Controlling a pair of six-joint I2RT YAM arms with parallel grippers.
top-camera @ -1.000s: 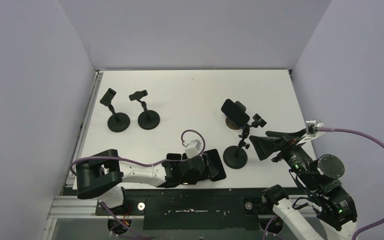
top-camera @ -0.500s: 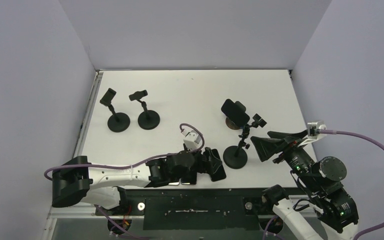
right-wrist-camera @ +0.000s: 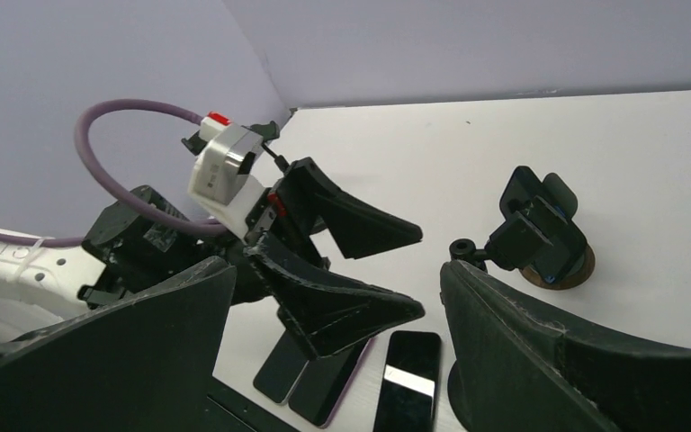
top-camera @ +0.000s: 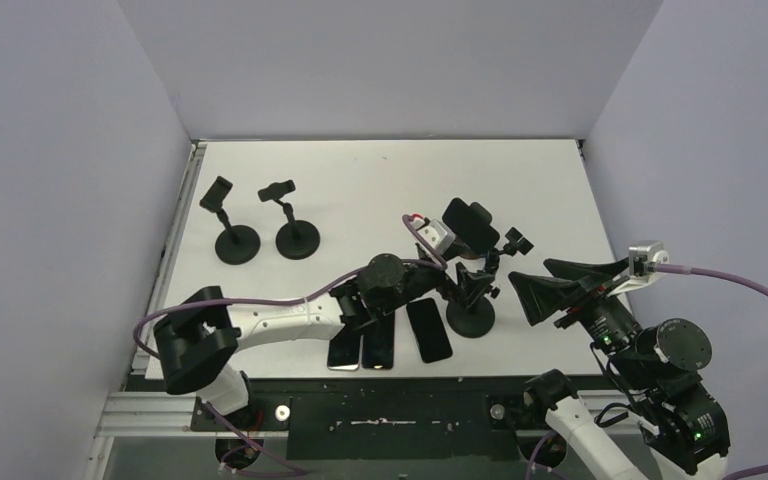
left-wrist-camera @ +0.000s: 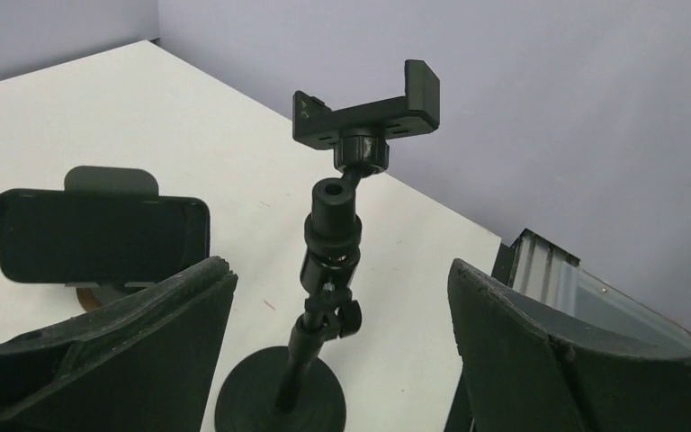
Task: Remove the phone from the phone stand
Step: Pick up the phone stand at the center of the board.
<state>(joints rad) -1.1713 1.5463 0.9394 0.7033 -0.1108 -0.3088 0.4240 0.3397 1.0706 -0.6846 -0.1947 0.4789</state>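
A black phone sits clamped on a phone stand with a brown base at centre right; it shows at the left of the left wrist view, and from the front at a slant in the right wrist view. My left gripper is open and empty, its fingers pointing at the stem of an empty black stand, just in front of the phone. My right gripper is open and empty, to the right of that empty stand.
Three phones lie flat near the front edge; they also show in the right wrist view. Two more empty stands stand at the back left. Walls enclose the table.
My left gripper has risen from the flat phone at the front, leaving it on the table, and swung back and right to the empty stand. The right arm shifted slightly right.
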